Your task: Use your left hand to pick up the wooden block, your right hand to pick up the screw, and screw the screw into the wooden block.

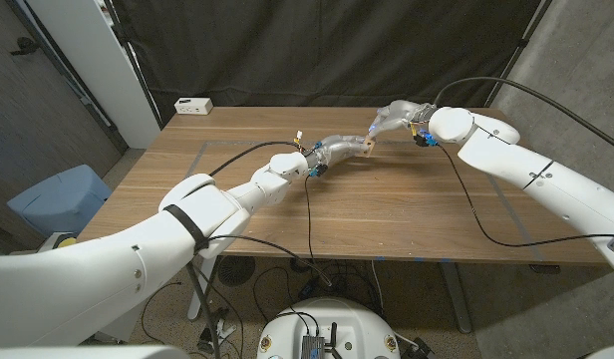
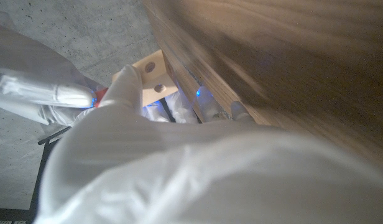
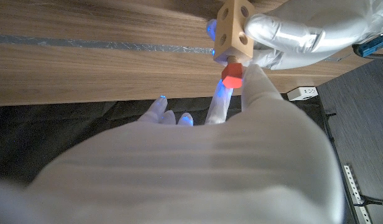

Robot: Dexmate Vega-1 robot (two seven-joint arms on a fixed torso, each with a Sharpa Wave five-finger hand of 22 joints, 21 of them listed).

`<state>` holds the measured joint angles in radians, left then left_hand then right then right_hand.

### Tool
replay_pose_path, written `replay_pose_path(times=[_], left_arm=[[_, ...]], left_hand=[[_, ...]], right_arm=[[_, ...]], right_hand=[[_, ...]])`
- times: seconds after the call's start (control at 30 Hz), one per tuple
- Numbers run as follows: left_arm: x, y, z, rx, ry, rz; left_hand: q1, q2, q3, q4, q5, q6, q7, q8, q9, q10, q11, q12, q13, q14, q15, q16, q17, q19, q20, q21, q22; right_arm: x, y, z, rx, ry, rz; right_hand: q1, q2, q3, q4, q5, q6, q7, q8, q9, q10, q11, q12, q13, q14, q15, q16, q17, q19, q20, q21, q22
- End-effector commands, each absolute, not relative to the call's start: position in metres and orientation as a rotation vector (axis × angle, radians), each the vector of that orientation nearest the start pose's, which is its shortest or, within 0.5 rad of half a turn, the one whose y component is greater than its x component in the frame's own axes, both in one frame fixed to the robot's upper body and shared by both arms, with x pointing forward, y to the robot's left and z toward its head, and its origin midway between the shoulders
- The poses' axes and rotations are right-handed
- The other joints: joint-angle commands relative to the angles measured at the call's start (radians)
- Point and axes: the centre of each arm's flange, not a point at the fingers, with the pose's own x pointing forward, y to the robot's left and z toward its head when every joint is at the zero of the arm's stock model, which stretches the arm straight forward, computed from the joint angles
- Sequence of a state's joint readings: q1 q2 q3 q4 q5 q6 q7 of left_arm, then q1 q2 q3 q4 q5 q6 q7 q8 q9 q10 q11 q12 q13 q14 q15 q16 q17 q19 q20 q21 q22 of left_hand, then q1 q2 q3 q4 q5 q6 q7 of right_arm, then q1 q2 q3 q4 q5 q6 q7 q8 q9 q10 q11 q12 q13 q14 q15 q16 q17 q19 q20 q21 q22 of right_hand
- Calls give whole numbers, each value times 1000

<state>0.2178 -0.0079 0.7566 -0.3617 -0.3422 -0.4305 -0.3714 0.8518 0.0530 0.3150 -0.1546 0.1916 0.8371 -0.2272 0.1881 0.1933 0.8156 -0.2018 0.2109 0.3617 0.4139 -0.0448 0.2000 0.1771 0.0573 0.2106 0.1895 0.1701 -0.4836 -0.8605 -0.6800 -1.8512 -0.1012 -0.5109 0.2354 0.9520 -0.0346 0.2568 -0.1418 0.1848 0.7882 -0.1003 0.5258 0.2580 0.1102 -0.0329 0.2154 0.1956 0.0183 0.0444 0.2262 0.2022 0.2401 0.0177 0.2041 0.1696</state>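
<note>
Right wrist view: screw between right hand, wooden block.

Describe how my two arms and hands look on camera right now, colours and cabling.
Both arms are glossy white shells. The left arm has a black band, and black cables trail from each. The left hand and right hand look silvery-grey; blue lights glow by the fingers.

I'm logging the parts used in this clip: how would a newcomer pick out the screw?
Start at the wooden table and find where both hands meet above its far side. The left hand holds a holed wooden block; the screw, pinched by the right hand, is the small red-headed piece against it.
</note>
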Motion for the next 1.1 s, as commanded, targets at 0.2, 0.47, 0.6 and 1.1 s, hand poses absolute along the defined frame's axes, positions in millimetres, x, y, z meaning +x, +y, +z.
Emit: replay_pose_path(times=[0.2,0.47,0.6,1.1], left_arm=[[721,37,23,430,-468,-683],[719,36,24,439,-475,-689],[719,36,23,439,-479,-693],[716,38,21,435,-503,-711]], left_hand=[[-2,2,4,4,2,12,3,10,2,-4,-3,4,2,-1,-30,4,3,-4,1,2,5],[-2,4,4,5,2,17,3,11,2,-4,-2,5,3,-3,-30,3,3,-4,1,2,5],[-2,4,4,5,2,19,3,12,2,-4,-1,5,3,-1,-30,4,3,-4,1,2,5],[-2,4,5,5,2,15,3,10,2,-7,1,4,3,-1,-30,4,3,-4,1,2,5]], right_arm=[[602,-227,119,-1188,-373,109],[602,-227,117,-1179,-375,93],[601,-227,116,-1176,-376,83],[597,-225,116,-1167,-388,80]], right_hand=[[-46,-8,-13,21,-4,19,6,17,0,26,5,7,2,18,4,11,6,13,5,6,5],[-82,-16,-27,32,-3,38,15,27,-2,44,6,7,2,32,4,13,6,21,7,6,5],[-97,-17,-32,37,-3,49,17,32,-3,55,6,8,2,39,3,15,6,24,8,6,5],[-178,-35,-62,61,0,-15,35,3,-11,43,31,-8,2,36,7,6,7,8,16,-4,6]])
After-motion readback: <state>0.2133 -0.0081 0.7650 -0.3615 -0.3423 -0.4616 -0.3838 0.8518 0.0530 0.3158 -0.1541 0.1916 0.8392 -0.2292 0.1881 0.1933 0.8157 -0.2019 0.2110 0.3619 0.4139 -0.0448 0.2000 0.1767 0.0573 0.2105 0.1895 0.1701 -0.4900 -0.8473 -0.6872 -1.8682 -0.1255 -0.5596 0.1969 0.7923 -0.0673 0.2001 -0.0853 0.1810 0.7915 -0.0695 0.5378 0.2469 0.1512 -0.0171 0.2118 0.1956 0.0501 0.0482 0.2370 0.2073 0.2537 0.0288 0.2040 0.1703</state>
